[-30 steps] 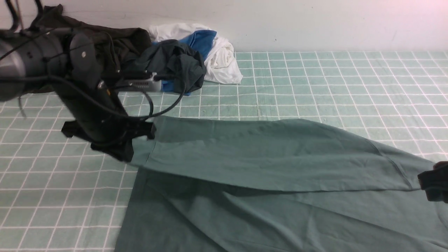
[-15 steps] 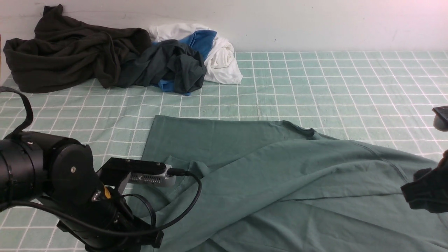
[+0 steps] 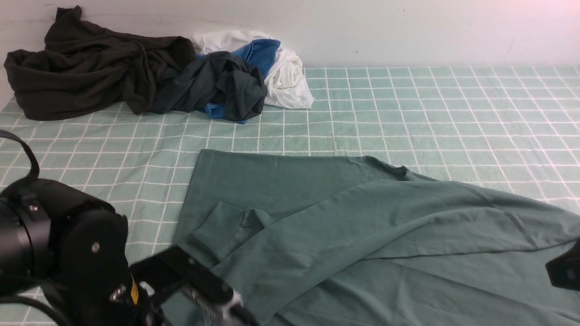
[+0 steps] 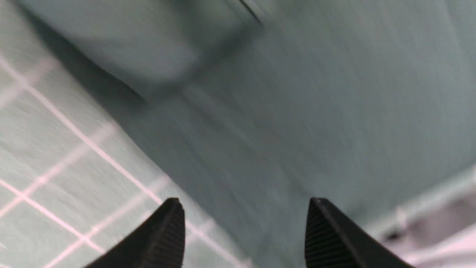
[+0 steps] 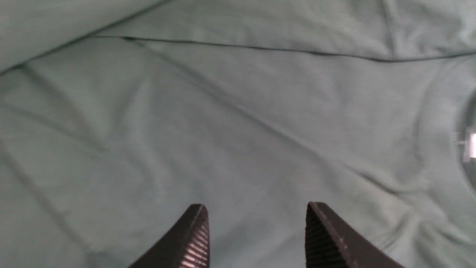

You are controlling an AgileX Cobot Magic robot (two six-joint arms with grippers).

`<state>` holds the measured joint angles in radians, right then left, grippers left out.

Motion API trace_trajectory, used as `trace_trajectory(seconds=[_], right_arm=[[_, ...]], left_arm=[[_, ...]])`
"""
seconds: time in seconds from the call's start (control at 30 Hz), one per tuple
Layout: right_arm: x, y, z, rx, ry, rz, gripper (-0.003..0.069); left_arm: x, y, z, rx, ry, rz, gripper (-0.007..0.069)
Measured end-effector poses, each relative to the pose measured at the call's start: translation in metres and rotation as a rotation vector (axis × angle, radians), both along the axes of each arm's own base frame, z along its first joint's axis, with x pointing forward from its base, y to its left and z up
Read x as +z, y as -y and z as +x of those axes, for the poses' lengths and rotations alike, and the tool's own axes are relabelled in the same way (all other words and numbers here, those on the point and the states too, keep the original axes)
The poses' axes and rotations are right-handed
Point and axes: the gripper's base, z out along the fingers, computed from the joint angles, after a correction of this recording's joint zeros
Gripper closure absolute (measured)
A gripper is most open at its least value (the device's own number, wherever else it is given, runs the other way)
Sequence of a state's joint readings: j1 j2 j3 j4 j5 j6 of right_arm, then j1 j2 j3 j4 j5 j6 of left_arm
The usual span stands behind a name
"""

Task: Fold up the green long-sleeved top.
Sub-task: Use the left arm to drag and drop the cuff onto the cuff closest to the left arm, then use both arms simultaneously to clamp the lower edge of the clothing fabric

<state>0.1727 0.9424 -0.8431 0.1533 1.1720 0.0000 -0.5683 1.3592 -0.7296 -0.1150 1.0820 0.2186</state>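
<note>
The green long-sleeved top (image 3: 362,253) lies spread over the near half of the checked table (image 3: 453,104), reaching toward its near right corner. Both sleeves are laid across the body, their cuffs (image 3: 217,228) resting by the garment's left side. The left gripper (image 4: 243,238) hangs over the top's edge, jaws wide apart with nothing between them. The right gripper (image 5: 256,238) hovers above the chest, jaws likewise parted and empty, with the white neck label (image 5: 471,145) nearby. The step in hand looks like the sleeve folds, with both done. One cuff shows from under the other sleeve, and the next move probably calls for folding the body. A heap of other clothes (image 3: 158,72) sits at the far left corner.
</note>
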Motion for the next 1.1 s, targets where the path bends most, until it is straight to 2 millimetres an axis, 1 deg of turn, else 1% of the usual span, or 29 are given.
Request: trace_trajectory(seconds=[0.03, 0.07, 0.1, 0.23, 0.3, 0.5, 0.67, 0.77, 0.87, 0.93, 0.97, 1.0, 1.07, 1.1], right_arm=[[0.003, -0.005, -0.007, 0.052, -0.008, 0.03, 0.0323], [0.003, -0.006, -0.008, 0.062, -0.013, 0.032, 0.0323], [0.004, -0.012, -0.014, 0.12, -0.02, 0.06, 0.0323], [0.005, -0.02, -0.019, 0.219, -0.026, 0.062, 0.0323], [0.005, -0.022, -0.02, 0.241, -0.024, 0.057, 0.0323], [0.005, -0.021, -0.018, 0.246, -0.002, 0.039, 0.0323], [0.005, -0.021, -0.017, 0.244, 0.006, 0.034, 0.0323], [0.005, -0.021, -0.017, 0.244, 0.006, 0.034, 0.0323], [0.005, -0.021, -0.017, 0.245, 0.006, 0.034, 0.0323], [0.005, -0.021, -0.017, 0.245, 0.006, 0.034, 0.0323], [0.005, -0.021, -0.017, 0.245, 0.006, 0.034, 0.0323], [0.005, -0.021, -0.017, 0.245, 0.006, 0.034, 0.0323], [0.005, -0.021, -0.017, 0.245, 0.006, 0.034, 0.0323], [0.005, -0.021, -0.017, 0.245, 0.006, 0.034, 0.0323]], left_arm=[[-0.003, 0.005, -0.013, -0.117, -0.03, 0.022, 0.0215], [-0.005, 0.005, -0.015, -0.131, -0.036, 0.025, 0.0215], [-0.013, 0.01, -0.027, -0.252, -0.05, 0.033, 0.0215], [-0.034, 0.014, -0.049, -0.45, -0.03, 0.021, 0.0215], [-0.043, 0.016, -0.056, -0.523, 0.003, 0.004, 0.0215], [-0.054, 0.015, -0.065, -0.615, 0.035, -0.009, 0.0215], [-0.056, 0.014, -0.067, -0.657, 0.058, -0.011, 0.0215], [-0.056, 0.013, -0.066, -0.682, 0.077, -0.001, 0.0234], [-0.056, 0.012, -0.065, -0.696, 0.089, 0.006, 0.0291], [-0.056, 0.013, -0.064, -0.701, 0.101, 0.006, 0.0351], [-0.056, 0.013, -0.063, -0.703, 0.107, 0.004, 0.0395], [-0.056, 0.013, -0.063, -0.704, 0.108, 0.004, 0.041], [-0.056, 0.013, -0.063, -0.705, 0.112, 0.004, 0.0503], [-0.056, 0.013, -0.063, -0.705, 0.113, 0.003, 0.0536]])
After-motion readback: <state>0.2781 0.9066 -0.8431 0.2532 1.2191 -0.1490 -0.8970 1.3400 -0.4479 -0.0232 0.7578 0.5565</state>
